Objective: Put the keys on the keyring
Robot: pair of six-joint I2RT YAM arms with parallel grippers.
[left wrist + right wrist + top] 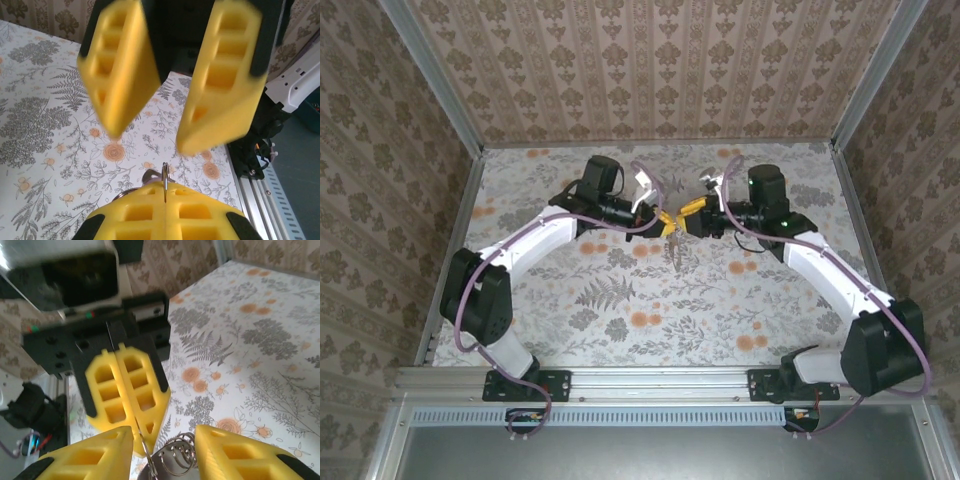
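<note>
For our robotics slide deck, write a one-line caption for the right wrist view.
Shut left claw pinches a metal ring between the open right claw's fingers.

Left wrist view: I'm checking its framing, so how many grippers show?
2: the right gripper, open, at the top; the left gripper, shut, at the bottom edge.

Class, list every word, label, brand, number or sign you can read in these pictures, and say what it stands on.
None. The left gripper, right gripper, table and wall bear no readable word, number, brand or sign.
</note>
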